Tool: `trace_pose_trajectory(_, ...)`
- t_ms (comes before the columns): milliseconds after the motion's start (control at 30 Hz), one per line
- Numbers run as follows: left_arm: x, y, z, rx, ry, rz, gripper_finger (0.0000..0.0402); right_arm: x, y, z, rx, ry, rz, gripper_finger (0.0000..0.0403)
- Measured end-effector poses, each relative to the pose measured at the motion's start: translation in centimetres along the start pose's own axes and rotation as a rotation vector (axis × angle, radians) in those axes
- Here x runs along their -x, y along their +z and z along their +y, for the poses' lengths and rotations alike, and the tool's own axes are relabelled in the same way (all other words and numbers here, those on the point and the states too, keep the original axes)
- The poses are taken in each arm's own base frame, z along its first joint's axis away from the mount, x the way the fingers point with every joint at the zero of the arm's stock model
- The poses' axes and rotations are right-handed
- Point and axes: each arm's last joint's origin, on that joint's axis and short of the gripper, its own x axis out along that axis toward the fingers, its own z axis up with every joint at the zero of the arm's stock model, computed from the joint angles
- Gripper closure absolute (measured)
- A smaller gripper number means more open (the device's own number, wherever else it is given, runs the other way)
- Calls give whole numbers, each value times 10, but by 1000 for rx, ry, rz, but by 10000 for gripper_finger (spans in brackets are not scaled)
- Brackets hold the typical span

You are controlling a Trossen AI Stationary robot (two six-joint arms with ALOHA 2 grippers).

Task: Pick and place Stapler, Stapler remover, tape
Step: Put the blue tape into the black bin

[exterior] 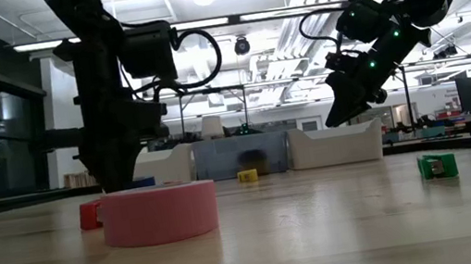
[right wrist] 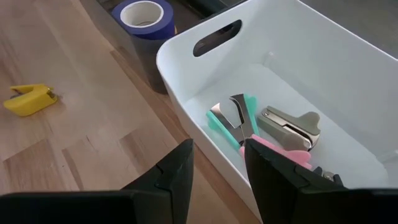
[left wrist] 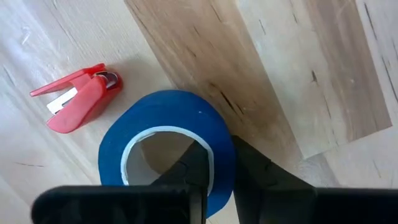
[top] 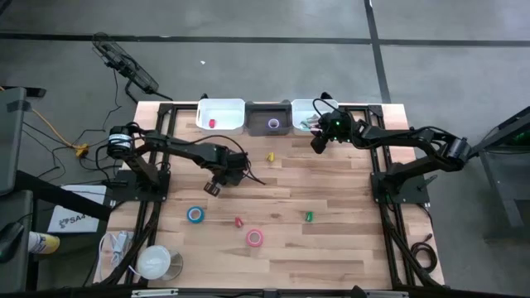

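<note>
"Tape is what I'm after. Where does everything sit, taking the grey bin [top: 271,117] as the mark? Biggest things first."

"The wooden table [top: 348,248] carries it all, and the grey bin stands at the middle of its far edge. The left arm reaches out in front of that bin, toward its own side. The right arm is just past the bin on the other side."

"And the claws?"

"The left gripper [left wrist: 217,149] pinches the wall of the blue tape roll [left wrist: 168,143], with one finger in the hole and one outside. The right gripper [right wrist: 217,168] has its fingers spread with nothing between them. It is over the rim of the right white bin [right wrist: 186,56], which touches the grey bin."

"What's inside the bins?"

"The grey bin holds a purple tape roll [right wrist: 143,15]. The right white bin holds a teal staple remover [right wrist: 233,121], a grey staple remover [right wrist: 289,124] and a pink one [right wrist: 286,149]. The left white bin [top: 219,106], on the grey bin's other side, holds a small red item [top: 213,123]."

"Any loose rolls?"

"A teal tape roll [top: 195,215] and a pink tape roll [top: 254,238] lie well out in front of the grey bin."

"Smaller bits?"

"A yellow stapler [right wrist: 28,99] lies near the bin's front. A red stapler [left wrist: 78,102] lies beside the blue roll. A green piece [top: 309,216] lies far out."
</note>
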Motion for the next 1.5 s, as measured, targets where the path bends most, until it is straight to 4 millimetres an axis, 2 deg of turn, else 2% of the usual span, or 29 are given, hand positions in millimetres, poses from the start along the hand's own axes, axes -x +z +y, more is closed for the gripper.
trace_pose_trajectory(300, 8, -3, 0, 0, 61, 20, 366, 0, 0, 1, 14, 37, -1, 267)
trace_pose_trajectory(500, 42, -10, 1, 14, 171, -35, 366, 0, 1, 1, 27, 46, -6, 267)
trace_pose_trajectory(800, 88, -5, 7, 34, 341, -331, 366, 1, 7, 5, 41, 107, -75, 267)
trace_pose_trajectory(900, 96, -3, 12, 26, 405, -381, 366, 1, 9, 9, 58, 116, -97, 267)
trace_pose_trajectory(1000, 105, -4, 25, 54, 455, -400, 366, 1, 10, 13, 78, 124, -111, 267)
trace_pose_trajectory(1233, 123, -4, 72, 124, 495, -479, 366, 1, 11, 16, 84, 133, -117, 267)
trace_pose_trajectory(1333, 127, -7, 91, 155, 487, -498, 366, 1, 11, 16, 78, 133, -116, 267)
trace_pose_trajectory(1500, 121, -10, 122, 214, 489, -460, 366, 1, 11, 16, 80, 133, -116, 267)
